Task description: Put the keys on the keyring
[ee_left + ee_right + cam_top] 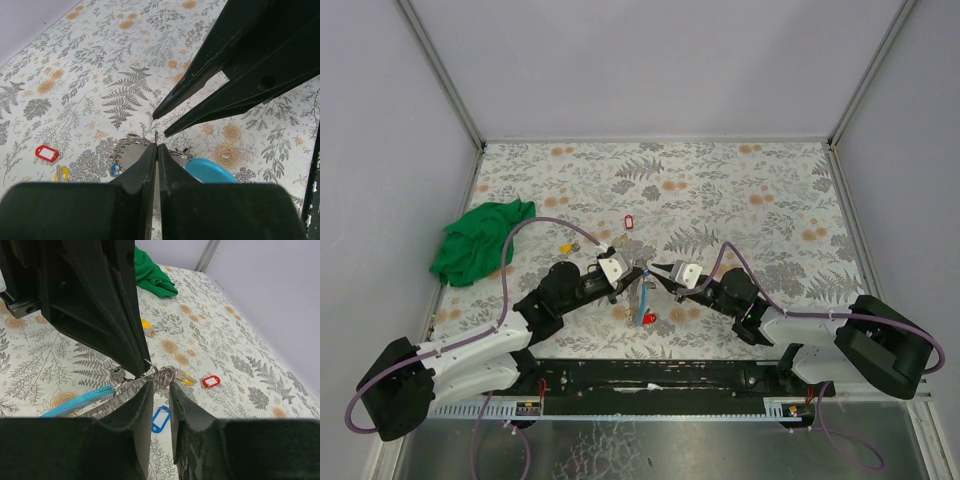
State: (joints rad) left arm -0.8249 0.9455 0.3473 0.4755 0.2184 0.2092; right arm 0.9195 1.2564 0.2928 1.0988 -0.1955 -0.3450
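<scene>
The keyring (644, 285), a bunch of metal rings with a light blue oval fob (212, 170), hangs between my two grippers near the table's front middle. My left gripper (157, 147) is shut, pinching a thin ring edge at its tips. My right gripper (161, 386) faces it, jaws a narrow gap apart, with nothing between the fingertips yet. Of the keys, a blue tag (161, 419) shows under the right jaws. On the table beyond lie a red tag (211, 381) and a yellow-tagged key (185, 376).
A crumpled green cloth (480, 240) lies at the left edge of the floral table cover. Another yellow tag (565, 247) lies next to it. A small red piece (650, 318) sits below the bunch. Grey walls close in the table.
</scene>
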